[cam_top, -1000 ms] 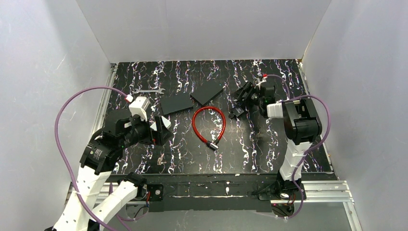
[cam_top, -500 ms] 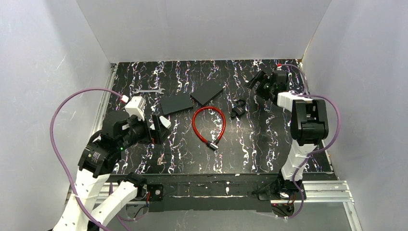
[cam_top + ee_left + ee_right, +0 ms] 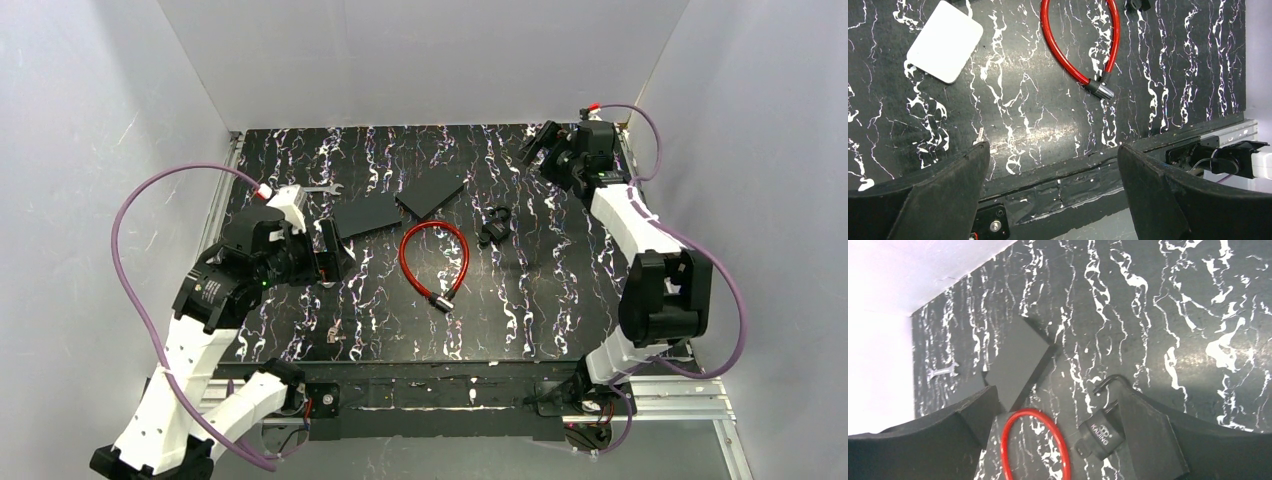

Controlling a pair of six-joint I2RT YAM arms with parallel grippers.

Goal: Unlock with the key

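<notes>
The key (image 3: pixel 335 334) is a tiny silvery piece lying near the table's front edge; in the left wrist view the key (image 3: pixel 980 134) peeks out just above the left fingertip. My left gripper (image 3: pixel 332 250) hangs open above the table, the left gripper (image 3: pixel 1053 151) holding nothing. A black padlock (image 3: pixel 493 226) lies right of the red cable lock (image 3: pixel 435 262). My right gripper (image 3: pixel 542 146) is raised over the far right corner. The right gripper (image 3: pixel 1055 400) is open and empty, with the padlock (image 3: pixel 1100 432) far below it.
Two flat black plates (image 3: pixel 366 215) (image 3: pixel 432 190) lie at the back centre. A silver wrench (image 3: pixel 325 187) lies behind the left arm. A white box (image 3: pixel 944 41) lies on the table left of the red cable lock (image 3: pixel 1083 47). White walls enclose three sides.
My right gripper opened beside the padlock, left it on the table, and drew back and up to the far right corner. The left arm shifted slightly back.
</notes>
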